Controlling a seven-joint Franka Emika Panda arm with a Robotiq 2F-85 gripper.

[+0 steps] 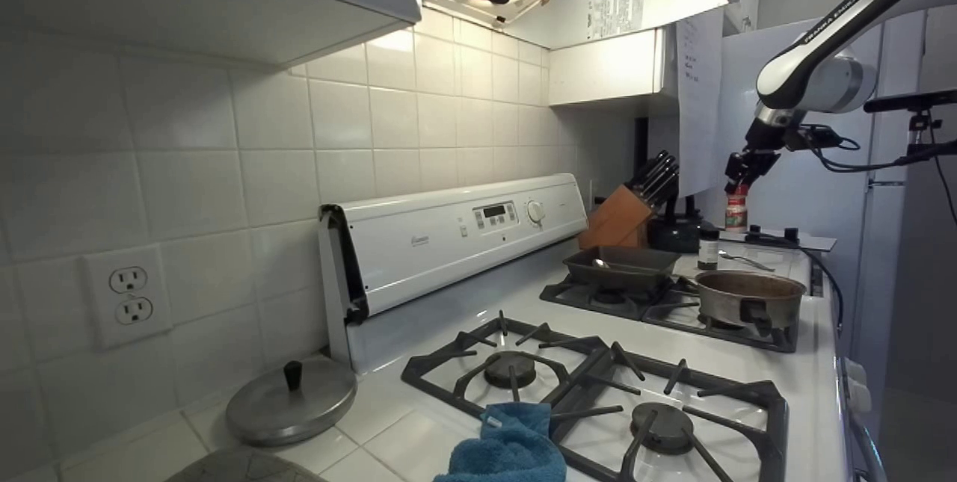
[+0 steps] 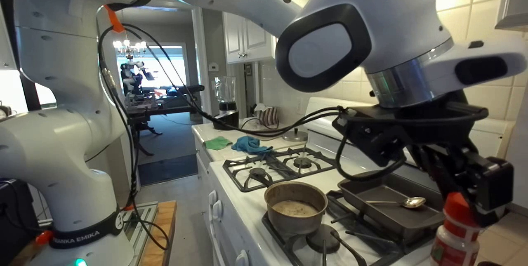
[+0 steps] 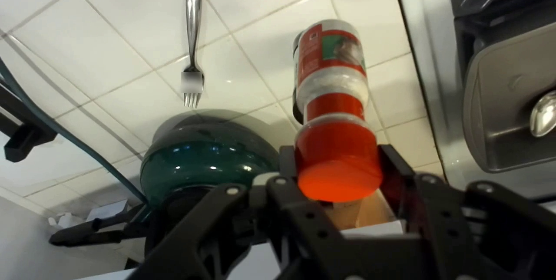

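Observation:
My gripper [image 3: 336, 158] is shut on the red cap of a seasoning bottle [image 3: 332, 50], one finger on each side. The bottle is clear with a red, white and green label and pale contents. In both exterior views the bottle [image 1: 736, 214] [image 2: 456, 245] hangs below the gripper [image 1: 750, 172] [image 2: 474, 208]. Whether its base touches the counter is hard to tell. A black-capped spice jar [image 1: 708, 250] stands near it, mostly hidden behind the bottle in the wrist view. A fork [image 3: 193, 41] lies on the white tiles. A dark green kettle [image 3: 204, 154] stands close beside the gripper.
A grey roasting pan [image 2: 412, 220] with a spoon [image 2: 412, 203] inside sits on the stove, beside a saucepan [image 2: 295, 216]. A knife block [image 1: 617, 217] stands by the kettle. A paper sheet [image 1: 699, 101] hangs from the cabinet. A blue cloth [image 1: 508, 448] lies by the burners.

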